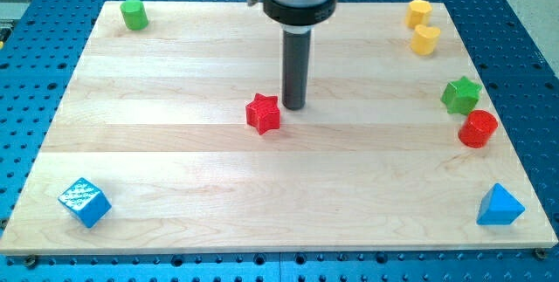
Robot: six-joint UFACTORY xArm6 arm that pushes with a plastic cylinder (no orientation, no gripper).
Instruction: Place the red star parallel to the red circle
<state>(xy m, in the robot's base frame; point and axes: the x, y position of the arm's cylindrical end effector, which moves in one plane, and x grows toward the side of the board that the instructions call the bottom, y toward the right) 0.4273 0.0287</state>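
Resting on the wooden table top [175, 168], my tip [293, 107] grasps nothing, having no jaws. It stands just beside the red star block [263, 113], at its two o'clock. The red circle block [478, 129] sits well apart, toward three o'clock.

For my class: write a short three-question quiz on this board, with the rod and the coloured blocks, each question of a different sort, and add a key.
1. True or false: my tip stands at the view's left of the red star.
2. Which block lies nearest the red circle? A) green star B) blue cube C) green cylinder
3. Fill in: the two yellow blocks sit at the view's top ____ corner of the board.

Key:
1. False; the tip is just to the star's right, slightly towards the view's top.
2. A
3. right
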